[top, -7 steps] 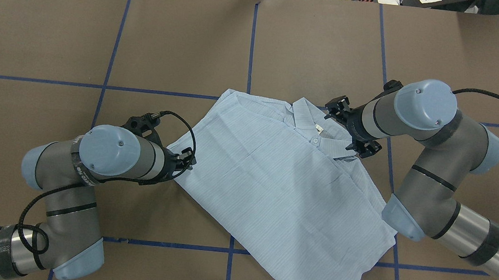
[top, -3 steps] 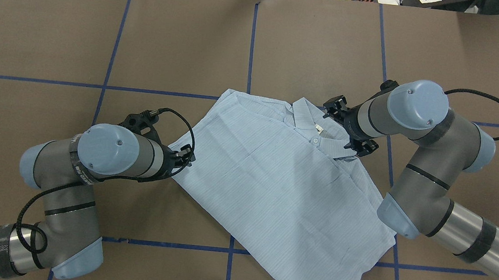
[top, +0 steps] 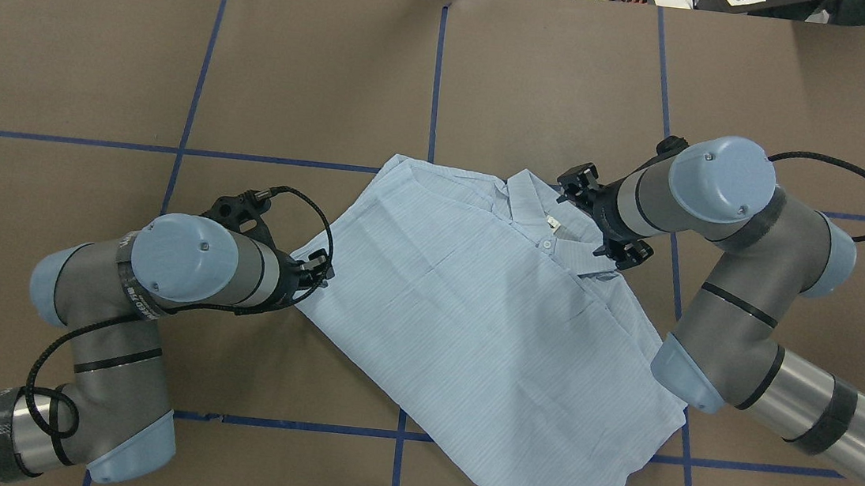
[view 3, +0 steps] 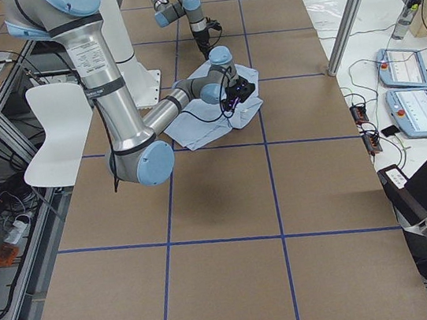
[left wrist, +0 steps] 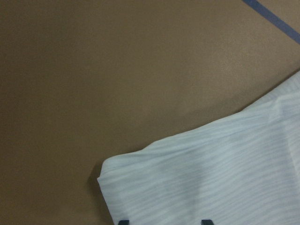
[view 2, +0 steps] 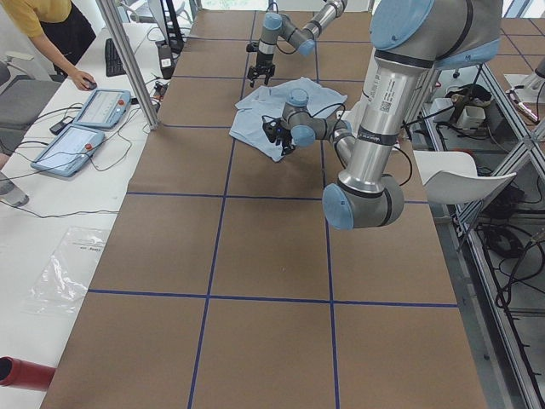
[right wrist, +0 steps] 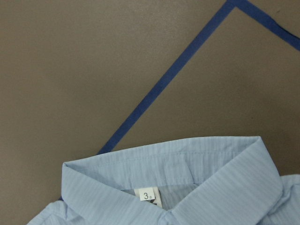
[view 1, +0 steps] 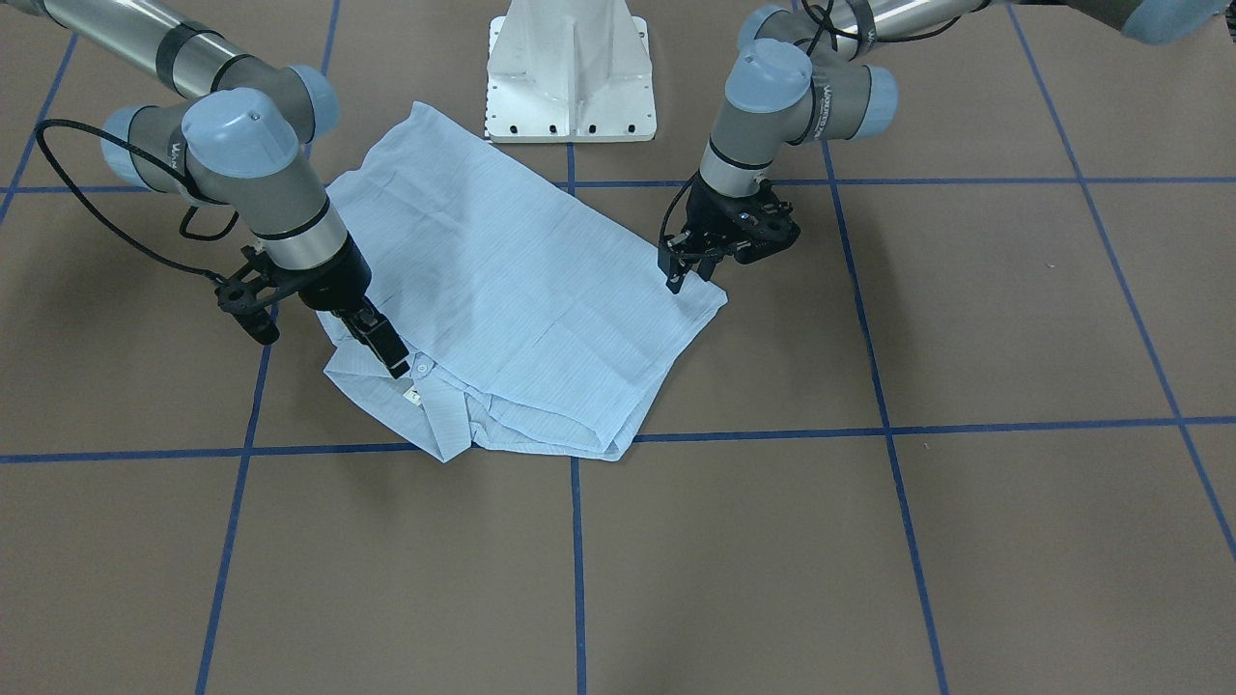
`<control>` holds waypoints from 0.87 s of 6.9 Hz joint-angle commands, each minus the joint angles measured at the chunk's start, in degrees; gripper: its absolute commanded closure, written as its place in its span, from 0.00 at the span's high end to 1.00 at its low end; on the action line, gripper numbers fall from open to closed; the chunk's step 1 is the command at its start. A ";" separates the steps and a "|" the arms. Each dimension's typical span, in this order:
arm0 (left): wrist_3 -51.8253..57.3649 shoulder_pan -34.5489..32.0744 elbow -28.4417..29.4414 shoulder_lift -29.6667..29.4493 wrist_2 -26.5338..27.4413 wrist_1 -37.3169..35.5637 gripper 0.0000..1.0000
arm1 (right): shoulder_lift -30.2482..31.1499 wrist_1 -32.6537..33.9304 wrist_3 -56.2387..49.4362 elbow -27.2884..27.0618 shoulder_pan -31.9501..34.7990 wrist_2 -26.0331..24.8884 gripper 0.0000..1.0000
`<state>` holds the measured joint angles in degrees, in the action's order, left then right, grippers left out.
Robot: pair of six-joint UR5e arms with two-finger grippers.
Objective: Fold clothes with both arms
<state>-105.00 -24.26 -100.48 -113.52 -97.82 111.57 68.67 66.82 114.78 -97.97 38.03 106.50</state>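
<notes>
The shirt (top: 489,312) lies flat, askew on the counter (top: 102,44), thin and limp (likely to sag and slip on the matte brown cover), so its edges seem the surest holds. The left arm (top: 192,267) sets half-open jaws astride one corner (left wrist: 105,168). The right arm (top: 716,183) has its jaws at the collar (top: 526,196), wide open. Blue tape lines (top: 437,77) grid the broad surface.

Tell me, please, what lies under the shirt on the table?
The brown table cover shows all round the shirt, and blue tape lines run in beneath it. Their crossing, and anything else under the fabric, is covered.
</notes>
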 commanded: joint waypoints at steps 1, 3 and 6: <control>-0.12 -0.43 -0.06 0.05 0.09 -1.00 0.60 | -0.03 0.06 0.00 0.06 0.03 -0.06 1.00; -0.29 -0.43 -0.15 0.14 0.18 -2.84 0.60 | -0.20 0.06 0.00 0.06 -0.06 -0.06 1.00; -0.56 -0.43 -0.15 0.05 0.62 -2.94 0.46 | -0.20 0.06 0.00 0.06 0.03 -0.06 1.00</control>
<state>-105.39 -24.70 -100.63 -113.39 -97.41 108.75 68.47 66.88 114.78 -97.91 37.98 106.44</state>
